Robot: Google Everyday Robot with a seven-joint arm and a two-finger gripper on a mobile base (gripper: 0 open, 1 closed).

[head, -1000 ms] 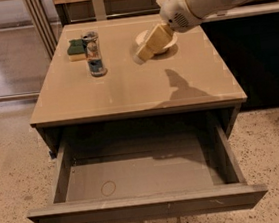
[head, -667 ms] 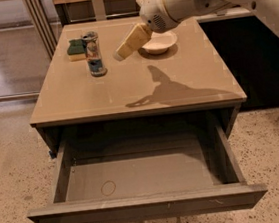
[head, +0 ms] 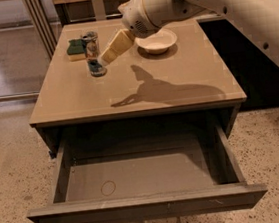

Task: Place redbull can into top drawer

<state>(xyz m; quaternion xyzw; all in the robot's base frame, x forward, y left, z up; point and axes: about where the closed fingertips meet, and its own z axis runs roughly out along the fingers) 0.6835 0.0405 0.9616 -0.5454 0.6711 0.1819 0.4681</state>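
Observation:
The redbull can [head: 92,54] stands upright on the back left of the tan table top [head: 177,86], blue and silver with a shiny top. My gripper [head: 104,58] hangs just right of the can, its tan fingers [head: 114,47] pointing down-left with the tips close to the can's side. The white arm reaches in from the upper right. The top drawer [head: 142,176] is pulled fully out below the table's front edge. It is empty, with a faint ring mark on its floor at the left.
A green-and-yellow sponge [head: 75,48] lies behind the can at the back left. A white bowl [head: 156,41] sits at the back middle, partly under the arm. Speckled floor surrounds the table; a dark cabinet stands at the right.
My gripper has swung left from over the white bowl across the table top and now sits beside the can. The can and drawer have not moved.

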